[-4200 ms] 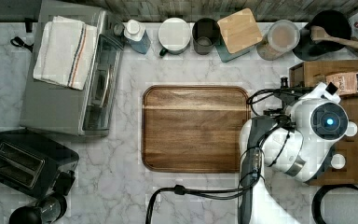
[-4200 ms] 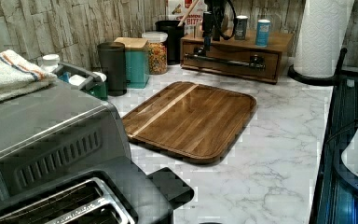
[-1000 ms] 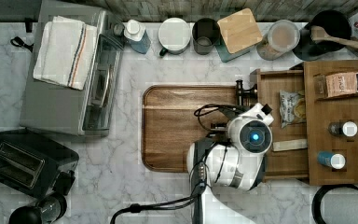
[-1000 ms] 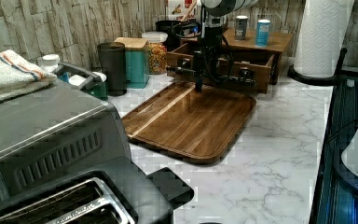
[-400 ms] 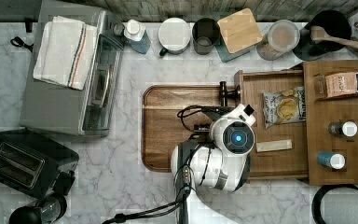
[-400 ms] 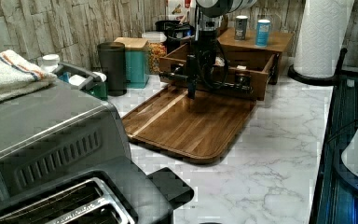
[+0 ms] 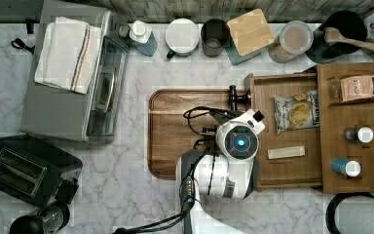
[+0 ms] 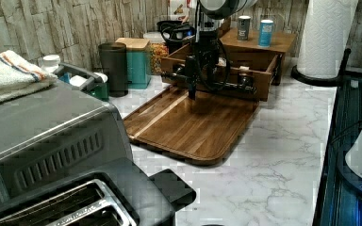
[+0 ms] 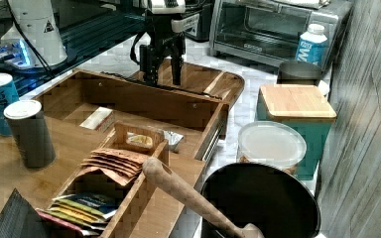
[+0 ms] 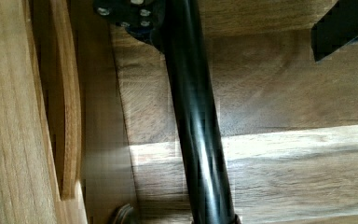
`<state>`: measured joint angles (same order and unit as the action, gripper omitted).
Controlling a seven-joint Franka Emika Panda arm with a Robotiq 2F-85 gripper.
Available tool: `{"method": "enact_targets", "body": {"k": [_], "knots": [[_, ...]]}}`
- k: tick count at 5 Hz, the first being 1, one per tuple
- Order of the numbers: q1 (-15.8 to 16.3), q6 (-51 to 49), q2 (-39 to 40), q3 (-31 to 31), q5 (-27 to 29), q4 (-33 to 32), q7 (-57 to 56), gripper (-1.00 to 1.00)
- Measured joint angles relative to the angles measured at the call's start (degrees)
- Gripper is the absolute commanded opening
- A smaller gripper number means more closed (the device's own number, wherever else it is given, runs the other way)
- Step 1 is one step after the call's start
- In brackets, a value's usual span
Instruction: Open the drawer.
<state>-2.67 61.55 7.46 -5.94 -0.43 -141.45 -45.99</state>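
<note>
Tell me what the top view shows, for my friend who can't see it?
From above, a white robot arm reaches over a wooden cutting board to the black handle of a wooden drawer, pulled well out of its cabinet. Inside the drawer lie a chip bag and a small pale bar. Jars line the back of the marble counter, with a toaster oven at the top view's left.

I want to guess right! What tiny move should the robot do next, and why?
Probably lift the gripper straight up, away from the handle. The drawer is already pulled far out over the cutting board, with its chip bag showing, and the fingers stand open around the handle.
</note>
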Motion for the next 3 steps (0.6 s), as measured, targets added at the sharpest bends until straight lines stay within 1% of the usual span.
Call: {"method": "enact_targets", "body": {"k": [1,3], "knots": [[-0.1,0.39,0.04,-0.02,-1.95,0.0,1.04,1.0],[0.12,0.62,0.07,-0.06,-2.06,-0.11,2.01,1.0]]}}
